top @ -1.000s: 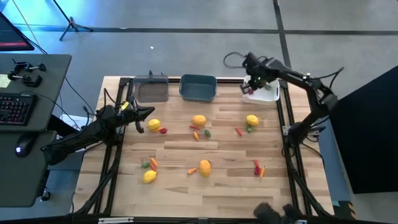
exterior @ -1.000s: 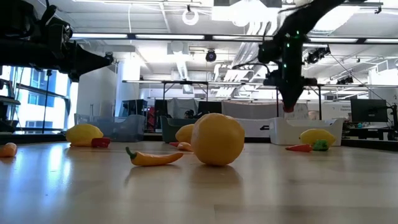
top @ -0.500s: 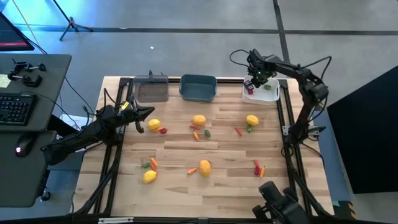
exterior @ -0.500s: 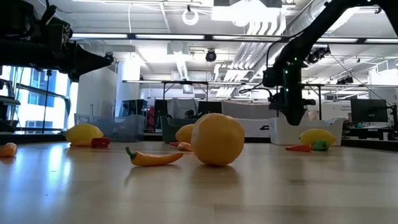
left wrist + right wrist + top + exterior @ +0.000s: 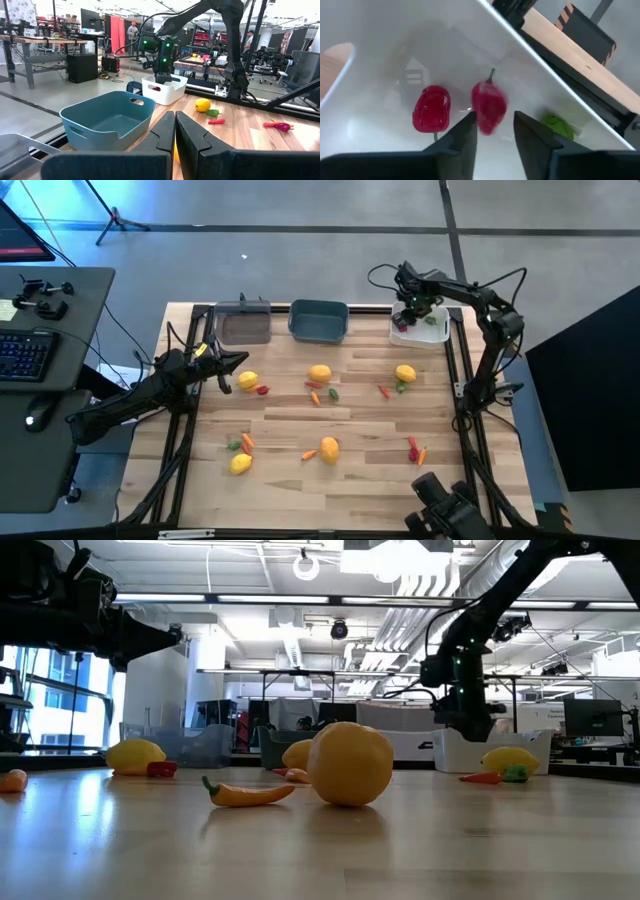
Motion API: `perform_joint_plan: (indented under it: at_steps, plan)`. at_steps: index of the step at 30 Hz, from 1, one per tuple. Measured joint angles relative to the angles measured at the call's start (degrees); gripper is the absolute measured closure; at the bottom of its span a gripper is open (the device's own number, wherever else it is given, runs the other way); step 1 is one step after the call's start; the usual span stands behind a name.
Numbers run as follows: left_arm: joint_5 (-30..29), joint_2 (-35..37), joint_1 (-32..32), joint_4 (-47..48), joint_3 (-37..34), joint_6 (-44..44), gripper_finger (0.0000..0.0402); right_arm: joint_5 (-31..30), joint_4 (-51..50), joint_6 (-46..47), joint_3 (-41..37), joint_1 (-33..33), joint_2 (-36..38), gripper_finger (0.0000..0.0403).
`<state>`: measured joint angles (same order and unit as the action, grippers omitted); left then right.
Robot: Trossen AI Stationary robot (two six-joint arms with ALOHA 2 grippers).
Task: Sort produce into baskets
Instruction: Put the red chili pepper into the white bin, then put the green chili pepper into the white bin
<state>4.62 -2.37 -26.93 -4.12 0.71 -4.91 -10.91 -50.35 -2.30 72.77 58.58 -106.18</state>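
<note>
**Right arm lowers into the white bin and lets a red pepper go**

Since a second ago the right gripper [image 5: 407, 312] has dropped from above the white bin [image 5: 436, 334] to its mouth, and its fingers have parted. In the right wrist view a red pepper [image 5: 489, 107] shows blurred just beyond the spread fingers [image 5: 461, 134], apparently falling beside a second red piece [image 5: 431, 108] and a green one [image 5: 555, 125] already on the bin floor.

The left gripper [image 5: 224, 362] waits over the desk [image 5: 360, 420] near a lemon [image 5: 247, 381], fingers closed on nothing.

The risk, judged from here: the fingers sit low between the bin walls, so a sideways withdrawal could catch the rim and drag the bin.

Only the wrist view shows the bin's contents up close; the high view alone shows the lemons, carrots and peppers left unsorted and the teal bin [image 5: 318, 321] empty.
</note>
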Motion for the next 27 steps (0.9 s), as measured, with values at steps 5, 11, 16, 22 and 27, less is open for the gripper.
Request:
perform_joint_plan:
  at_steps: [5,11,16,22,27]
  plan:
    - [0.0,0.0,0.0,-0.2,0.0,0.0,0.0401,-0.4,-3.2,-0.8,0.7,-0.1,0.6,0.0253]
    - [0.0,0.0,0.0,-1.4,0.0,0.0,0.0401,-1.1,-5.1,1.1,1.4,-0.9,5.2,0.0275]
    - [-0.1,0.0,0.0,-1.3,0.0,0.0,0.0401,-1.1,-4.0,1.8,1.4,-3.2,9.7,0.0313]
    - [-0.1,0.0,0.0,-1.3,0.0,0.0,0.0401,-1.0,1.4,1.8,1.4,-8.0,12.4,0.0365]
    - [-0.1,0.0,0.0,-1.4,0.0,0.0,0.0401,-0.8,9.3,0.7,0.0,-12.7,12.4,0.04]
